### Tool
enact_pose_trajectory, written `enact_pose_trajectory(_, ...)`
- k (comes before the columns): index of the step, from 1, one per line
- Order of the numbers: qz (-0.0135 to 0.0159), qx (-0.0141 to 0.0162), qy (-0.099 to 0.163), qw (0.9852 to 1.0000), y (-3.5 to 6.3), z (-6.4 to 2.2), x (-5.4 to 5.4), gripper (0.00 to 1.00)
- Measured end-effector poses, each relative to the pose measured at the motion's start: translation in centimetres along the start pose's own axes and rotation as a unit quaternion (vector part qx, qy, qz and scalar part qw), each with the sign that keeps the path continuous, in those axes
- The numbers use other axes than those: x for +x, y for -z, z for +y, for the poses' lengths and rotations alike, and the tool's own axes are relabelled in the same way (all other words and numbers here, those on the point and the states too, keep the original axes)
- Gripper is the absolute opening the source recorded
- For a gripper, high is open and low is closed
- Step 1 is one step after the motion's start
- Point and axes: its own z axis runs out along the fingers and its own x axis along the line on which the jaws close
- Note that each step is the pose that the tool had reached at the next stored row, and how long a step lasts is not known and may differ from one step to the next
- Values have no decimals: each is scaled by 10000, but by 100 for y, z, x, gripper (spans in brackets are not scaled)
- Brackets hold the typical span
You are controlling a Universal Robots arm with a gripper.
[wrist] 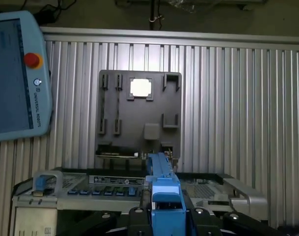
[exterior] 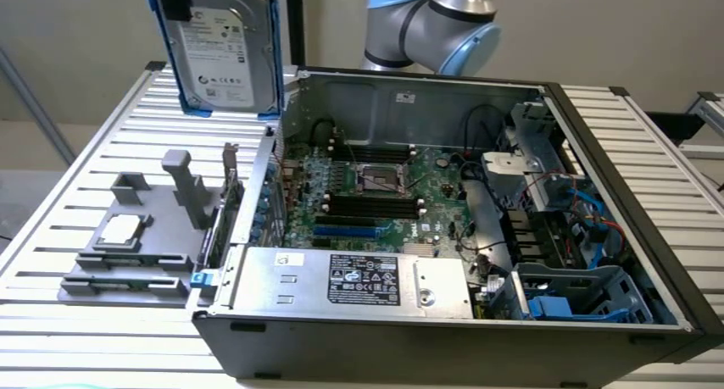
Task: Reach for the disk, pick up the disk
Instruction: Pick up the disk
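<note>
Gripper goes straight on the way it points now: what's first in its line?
The gripper is shut on the silver-grey metal hard drive with blue plastic rails, so the drive's end leads. That probably meets the dark-grey plastic fixture tray at its edge nearest the open dark computer case; depth is unclear.

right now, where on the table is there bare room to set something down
Bare slats of the table in front of the grey fixture, beyond it toward the far edge, and a strip at the exterior view's right of the computer case. Crowded inside the case; the disk hangs in the air.
</note>
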Motion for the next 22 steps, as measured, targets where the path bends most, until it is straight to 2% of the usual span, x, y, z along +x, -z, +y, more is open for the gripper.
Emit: enact_pose_trajectory(22, -2, 0, 1, 10000, 58, -994, 293, 33)
